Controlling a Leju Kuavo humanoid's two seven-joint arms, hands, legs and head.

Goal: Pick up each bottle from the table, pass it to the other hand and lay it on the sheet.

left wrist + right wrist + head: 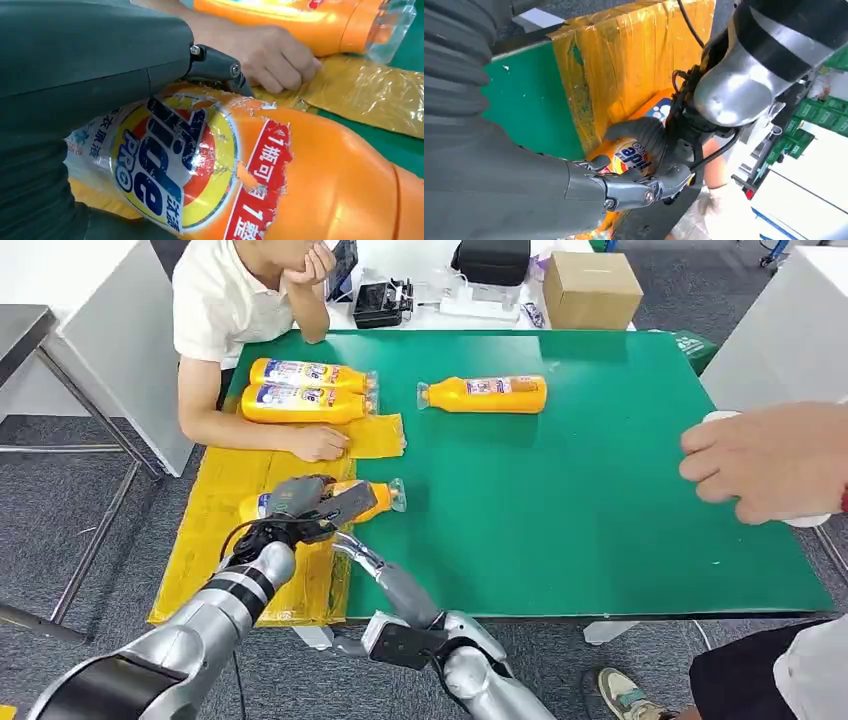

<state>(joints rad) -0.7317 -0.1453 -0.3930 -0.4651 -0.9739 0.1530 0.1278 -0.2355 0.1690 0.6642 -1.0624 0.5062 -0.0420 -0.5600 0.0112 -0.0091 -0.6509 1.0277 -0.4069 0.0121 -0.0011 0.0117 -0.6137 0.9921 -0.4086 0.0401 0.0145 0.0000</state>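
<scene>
- Grey left hand (pixel 300 502) wraps the orange plastic detergent bottle (pixel 372 500) over the crinkled yellow sheet (pixel 215 510), at the edge of the green table mat (pixel 600 500).
- Bottle's long axis runs across the table, clear cap toward the mat.
- Right hand (pixel 624 187), fingers apart and empty, hangs just beside it, above the table.
- 2 more orange bottles (pixel 305 390) lie on the sheet; 1 lone bottle (pixel 485 394) waits on the mat, nearer the right arm.

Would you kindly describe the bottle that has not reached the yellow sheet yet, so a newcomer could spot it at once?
Start at the green table, whose left end carries the yellow sheet. The lone orange bottle lies on its side on bare green near the far edge. Unlike the two bottles side by side on the sheet and the one the left hand grips, nothing touches it.
</scene>
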